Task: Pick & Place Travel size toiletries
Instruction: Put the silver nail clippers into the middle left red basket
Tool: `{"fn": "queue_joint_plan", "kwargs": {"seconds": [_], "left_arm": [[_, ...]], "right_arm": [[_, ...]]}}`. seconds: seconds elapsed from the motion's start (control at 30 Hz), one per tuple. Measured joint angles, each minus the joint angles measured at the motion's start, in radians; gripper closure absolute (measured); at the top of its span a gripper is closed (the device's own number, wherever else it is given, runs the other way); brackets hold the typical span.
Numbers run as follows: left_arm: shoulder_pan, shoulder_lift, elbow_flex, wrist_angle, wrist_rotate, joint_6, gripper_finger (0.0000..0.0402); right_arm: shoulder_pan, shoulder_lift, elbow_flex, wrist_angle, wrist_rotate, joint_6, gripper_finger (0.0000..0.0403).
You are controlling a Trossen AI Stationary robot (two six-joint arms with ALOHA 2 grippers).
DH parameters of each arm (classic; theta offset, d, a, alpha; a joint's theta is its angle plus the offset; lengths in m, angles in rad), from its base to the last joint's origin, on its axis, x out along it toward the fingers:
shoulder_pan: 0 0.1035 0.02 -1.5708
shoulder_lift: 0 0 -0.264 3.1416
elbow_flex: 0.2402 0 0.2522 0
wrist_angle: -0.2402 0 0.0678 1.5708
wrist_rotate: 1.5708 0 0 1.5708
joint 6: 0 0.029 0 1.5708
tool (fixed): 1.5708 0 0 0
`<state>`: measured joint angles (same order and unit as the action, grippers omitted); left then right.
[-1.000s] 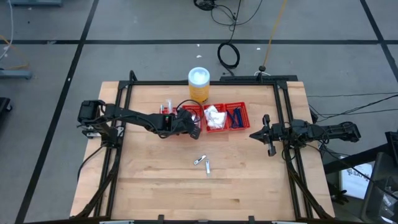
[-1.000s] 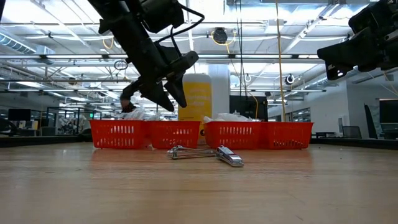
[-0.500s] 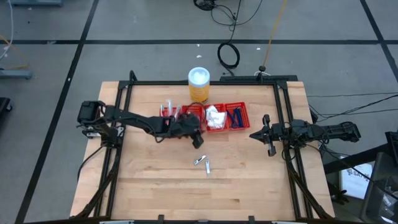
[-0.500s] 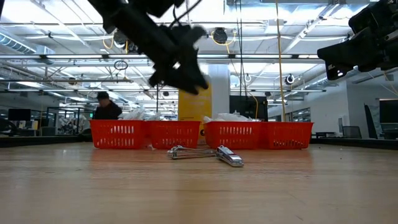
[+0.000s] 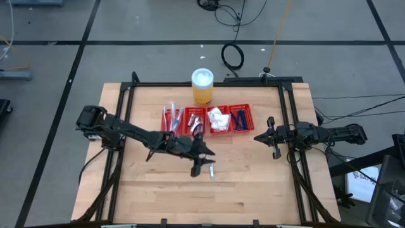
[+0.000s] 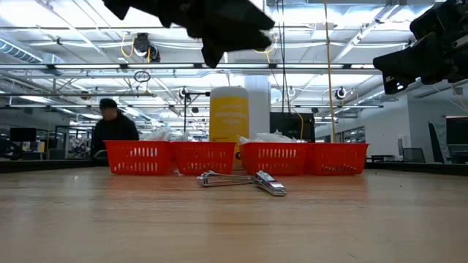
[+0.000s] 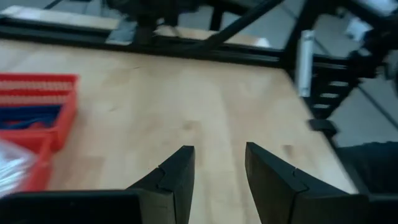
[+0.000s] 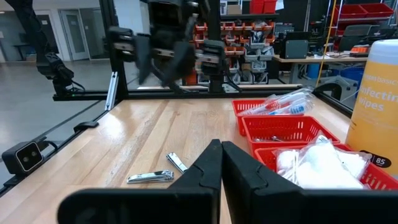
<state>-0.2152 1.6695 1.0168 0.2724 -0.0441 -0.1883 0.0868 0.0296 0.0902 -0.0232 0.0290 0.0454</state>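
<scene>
Mid-table, by two silvery clippers (image 5: 203, 163): left gripper (image 5: 204, 154) above them.
Fingers (image 7: 176, 180) part-open, nothing held; right gripper (image 5: 258, 137) closed, empty, at rt edge.

We can read little: the orange jar (image 8: 378, 99) carries part of a word, "nfectin", with "wipes" beneath it. Near its base stands the number "85".

- Two silvery clippers (image 5: 205, 166) lie flat on the bare wood, near of the tray, close together.
- Sticks (image 5: 171, 116) in clear wrap lie in the leftmost compartment.
- White packets (image 5: 219, 119) are heaped in the third.
- Blue razors (image 5: 240, 119) lie in the rightmost.
</scene>
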Motion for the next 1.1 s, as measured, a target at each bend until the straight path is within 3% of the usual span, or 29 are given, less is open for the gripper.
{"fn": "queue_joint_plan", "kwargs": {"seconds": [0.13,0.27,0.37,0.5,0.6,0.7,0.9,1.1], "left_arm": [[-0.033,0.000,0.000,0.069,0.003,-0.011,0.0266],[-0.041,0.000,0.014,0.099,-0.003,-0.243,0.0266],[-0.046,0.000,0.116,-0.084,-0.018,-0.307,0.0266],[-0.100,0.056,0.347,-0.388,-0.124,-0.205,0.0260],[-0.131,0.123,0.508,-0.563,-0.204,-0.127,0.0239],[-0.133,0.191,0.605,-0.744,-0.277,-0.176,0.0204],[-0.110,0.307,0.610,-0.955,-0.189,-0.383,0.0139],[-0.094,0.417,0.608,-1.095,-0.181,-0.490,0.0124]], "right_arm": [[0.000,0.000,0.000,0.000,0.000,0.000,0.0403],[0.000,0.000,0.000,0.000,0.000,0.003,0.0403],[0.000,0.000,0.000,0.000,0.000,0.002,0.0403],[0.000,0.000,0.000,0.001,0.000,-0.003,0.0403],[0.000,0.000,0.000,-0.002,-0.001,-0.004,0.0403],[0.000,0.003,0.000,-0.004,-0.004,-0.004,0.0403],[0.000,0.013,0.000,-0.003,-0.004,-0.004,0.0403],[0.000,0.017,0.000,-0.004,-0.004,-0.004,0.0403]]}}
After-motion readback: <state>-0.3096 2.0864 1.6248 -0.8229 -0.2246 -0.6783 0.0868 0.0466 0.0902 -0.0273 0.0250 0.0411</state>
